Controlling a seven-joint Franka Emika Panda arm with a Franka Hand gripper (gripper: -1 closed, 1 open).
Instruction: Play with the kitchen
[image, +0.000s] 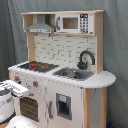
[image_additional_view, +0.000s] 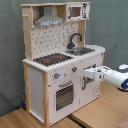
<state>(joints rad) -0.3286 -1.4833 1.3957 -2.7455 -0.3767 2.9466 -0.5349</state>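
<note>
Kitchen (image: 57, 75) (image_additional_view: 60, 65) upright | no legible writing | pincer (image_additional_view: 86, 73) by front panel, grip state unclear

The tall white and light-wood toy play kitchen (image: 65, 95) has matt white painted panels and smooth pale wood side posts. The grey hood (image_additional_view: 48, 21) looks matt. The curved black faucet (image: 85, 59) appears slightly glossy. The sink basin (image: 73, 74) looks metallic. The robot arm's white casing (image_additional_view: 116, 77) appears as smooth glossy plastic. The wooden table top (image_additional_view: 100, 112) looks smooth.
</note>
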